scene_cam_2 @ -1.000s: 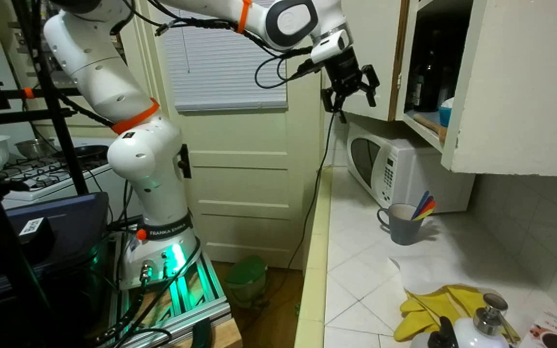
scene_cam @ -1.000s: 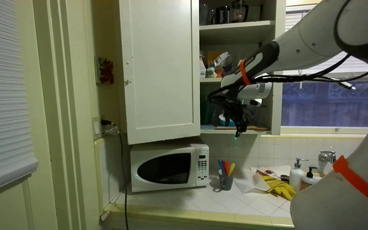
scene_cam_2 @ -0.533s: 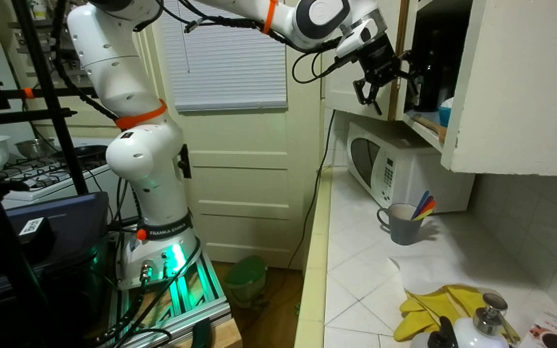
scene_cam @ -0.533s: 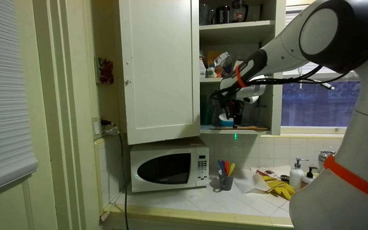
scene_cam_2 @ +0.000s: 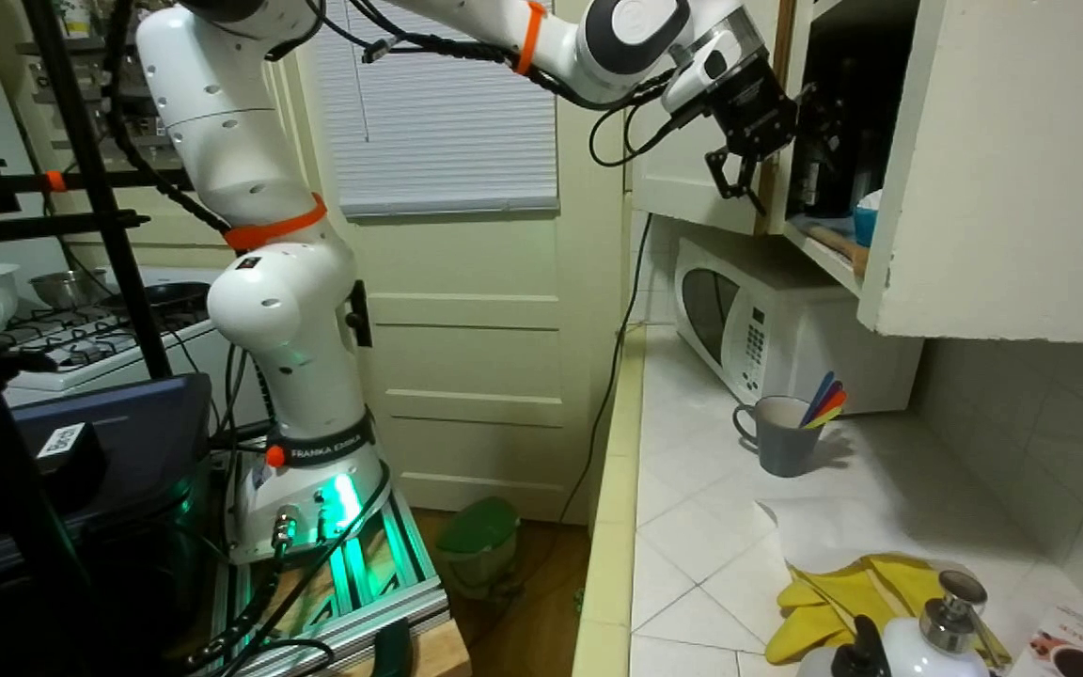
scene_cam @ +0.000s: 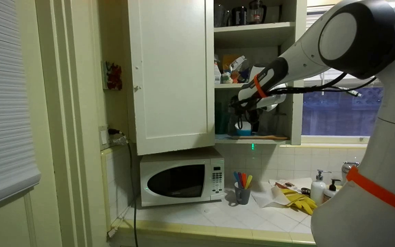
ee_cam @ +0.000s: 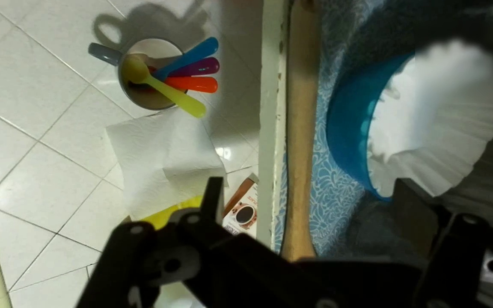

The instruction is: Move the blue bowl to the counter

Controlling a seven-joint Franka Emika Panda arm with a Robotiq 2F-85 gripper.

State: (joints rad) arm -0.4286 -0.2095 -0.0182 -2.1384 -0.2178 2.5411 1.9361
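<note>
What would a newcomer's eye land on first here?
Likely the white arm, stretched to the open cupboard, its open gripper near the lowest shelf. Next, the blue bowl on that shelf, with fluted white paper inside. Below, on the counter, the bright spoons in the grey mug and the yellow gloves stand out too.

The bowl (scene_cam: 243, 131) sits on the lowest shelf (scene_cam: 238, 141) of the cupboard (scene_cam: 297, 106), behind a wooden utensil (scene_cam: 269, 137); coffee filters (ee_cam: 439, 115) rest in it. Below, on the worktop (scene_cam: 259, 219), in an exterior view, a mug (scene_cam: 242, 195) holding spoons (scene_cam: 244, 180) stands right of the microwave (scene_cam: 182, 180), with rubber gloves (scene_cam: 299, 200) farther right, then two pump bottles (scene_cam: 317, 192).
</note>
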